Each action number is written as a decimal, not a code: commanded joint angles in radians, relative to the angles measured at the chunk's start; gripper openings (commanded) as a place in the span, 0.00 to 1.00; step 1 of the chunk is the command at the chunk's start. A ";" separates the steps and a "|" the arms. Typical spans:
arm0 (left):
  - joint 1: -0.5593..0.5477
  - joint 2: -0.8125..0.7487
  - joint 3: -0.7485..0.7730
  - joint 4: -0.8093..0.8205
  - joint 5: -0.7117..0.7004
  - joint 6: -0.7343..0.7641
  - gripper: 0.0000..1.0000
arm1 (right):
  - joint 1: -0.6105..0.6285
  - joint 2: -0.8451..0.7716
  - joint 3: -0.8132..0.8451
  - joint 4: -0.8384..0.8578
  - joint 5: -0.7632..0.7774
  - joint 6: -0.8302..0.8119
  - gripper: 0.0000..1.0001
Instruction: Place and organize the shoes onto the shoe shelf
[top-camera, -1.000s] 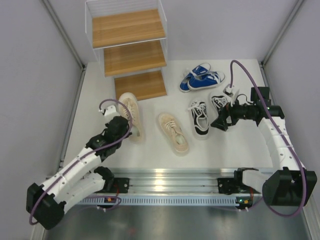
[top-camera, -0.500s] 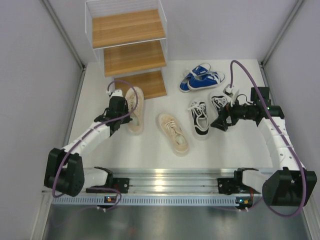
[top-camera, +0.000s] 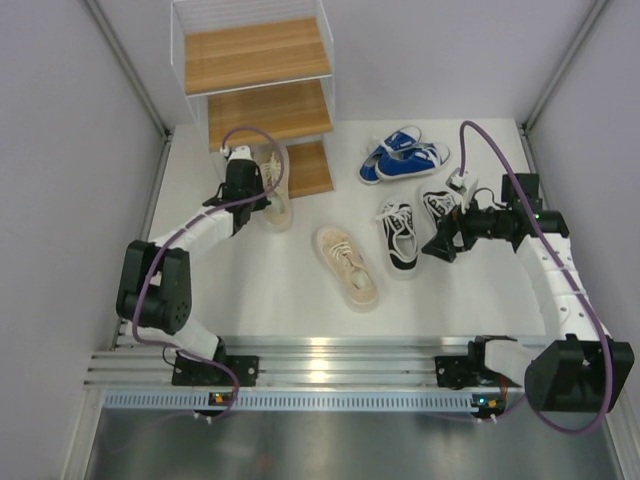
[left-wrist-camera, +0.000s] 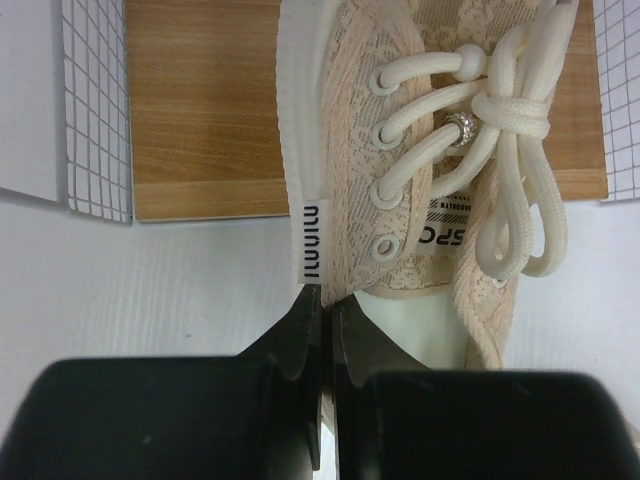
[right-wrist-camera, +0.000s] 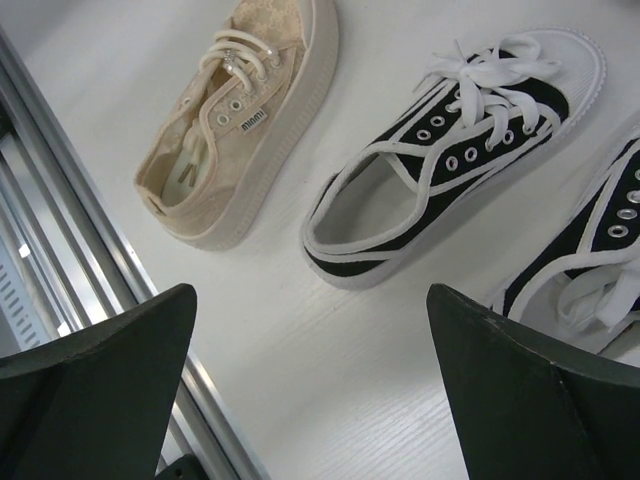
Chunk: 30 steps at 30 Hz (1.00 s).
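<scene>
**Beige sneaker nosing onto the bottom board**

The left jaws are pinched together on the side wall of a beige shoe (left-wrist-camera: 400, 150), near its collar. Its toe lies over the lowest board (left-wrist-camera: 200, 100) of the shoe shelf (top-camera: 258, 55), and its heel at 6 o'clock hangs over the desk (left-wrist-camera: 150, 270).

The step probably goes best as a low, straight push toward 12 o'clock, leaving board free for its mate (top-camera: 347, 265). In the left wrist view bare board shows at the shoe's 9 o'clock. The wire frame (left-wrist-camera: 98, 110) fences both ends, at 9 and 3 o'clock.

The right jaws stand wide apart over a black-and-white shoe (right-wrist-camera: 450, 150), well apart from the shelf.
</scene>
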 joint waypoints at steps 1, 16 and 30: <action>0.007 0.023 0.088 0.221 -0.038 0.013 0.00 | 0.007 -0.010 0.056 0.013 -0.020 -0.044 0.99; 0.034 0.181 0.203 0.224 -0.047 -0.031 0.02 | 0.007 -0.016 0.053 -0.013 0.005 -0.081 0.99; 0.045 0.129 0.179 0.158 -0.013 -0.025 0.45 | 0.005 -0.006 0.051 -0.014 0.008 -0.097 0.99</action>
